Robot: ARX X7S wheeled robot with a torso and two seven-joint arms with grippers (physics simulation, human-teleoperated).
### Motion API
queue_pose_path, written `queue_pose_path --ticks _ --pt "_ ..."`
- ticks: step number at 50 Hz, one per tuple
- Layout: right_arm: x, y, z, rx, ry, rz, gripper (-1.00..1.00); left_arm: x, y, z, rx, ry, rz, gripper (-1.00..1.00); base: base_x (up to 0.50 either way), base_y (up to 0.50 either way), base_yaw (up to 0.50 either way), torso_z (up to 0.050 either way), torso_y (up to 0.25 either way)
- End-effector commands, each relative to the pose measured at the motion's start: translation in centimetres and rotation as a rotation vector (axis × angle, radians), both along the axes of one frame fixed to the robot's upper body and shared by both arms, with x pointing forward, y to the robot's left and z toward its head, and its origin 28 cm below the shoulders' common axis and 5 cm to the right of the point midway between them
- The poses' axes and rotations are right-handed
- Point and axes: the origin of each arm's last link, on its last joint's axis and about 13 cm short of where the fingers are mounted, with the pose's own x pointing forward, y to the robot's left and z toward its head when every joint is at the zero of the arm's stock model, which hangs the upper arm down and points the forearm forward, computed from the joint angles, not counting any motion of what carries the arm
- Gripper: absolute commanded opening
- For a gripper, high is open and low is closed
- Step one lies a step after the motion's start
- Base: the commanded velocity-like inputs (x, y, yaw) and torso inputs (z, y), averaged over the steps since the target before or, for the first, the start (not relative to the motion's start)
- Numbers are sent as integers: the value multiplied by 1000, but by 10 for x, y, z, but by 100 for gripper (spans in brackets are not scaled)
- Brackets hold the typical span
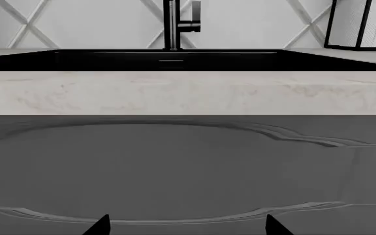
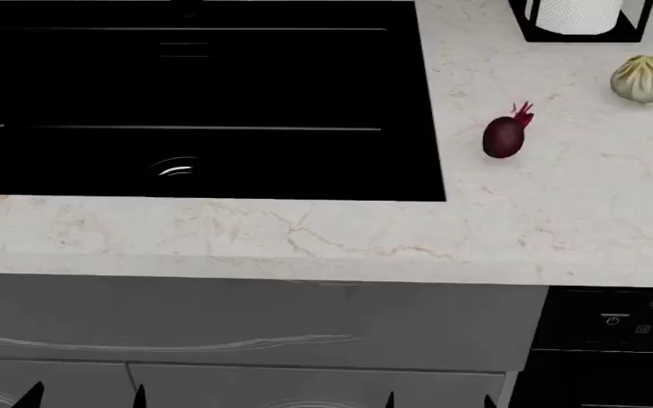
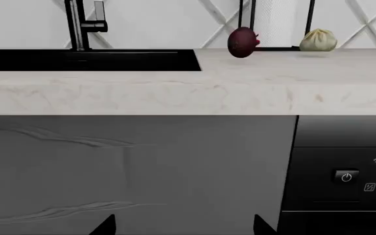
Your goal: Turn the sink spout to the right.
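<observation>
The sink spout (image 1: 170, 24) is a slim black upright column behind the sink (image 1: 305, 59); its arm is cut off by the frame. It also shows in the right wrist view (image 3: 77, 24). The head view shows the black sink (image 2: 411, 102) and its drain (image 2: 173, 168), but not the spout. My left gripper (image 1: 188, 227) is open and empty, low in front of the grey cabinet, far below the spout. My right gripper (image 3: 184, 227) is open and empty at the same height. Both show at the bottom of the head view, left gripper (image 2: 86, 397) and right gripper (image 2: 440, 399).
A short side lever (image 1: 191, 23) sticks out beside the column. On the marble counter (image 2: 303, 238), right of the sink, lie a dark red beet (image 2: 505, 134) and a pale garlic bulb (image 2: 642, 78), with a paper-towel holder (image 2: 582, 17) behind. A black appliance panel (image 3: 344, 176) is below at the right.
</observation>
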Motion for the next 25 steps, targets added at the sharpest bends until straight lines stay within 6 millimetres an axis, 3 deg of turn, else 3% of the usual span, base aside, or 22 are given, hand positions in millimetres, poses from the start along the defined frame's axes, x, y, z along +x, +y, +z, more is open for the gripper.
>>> queue_pose_path --ticks 1,17,25 --pt "0 0 0 0 0 0 100 0 0 0 0 0 0 100 0 0 0 0 0" --pt "-1 1 1 -4 -3 0 100 -1 0 4 -34 -25 -18 100 0 0 0 0 0" --pt "0 0 0 -6 -2 0 100 -1 0 3 -12 -12 -15 100 0 0 0 46 0"
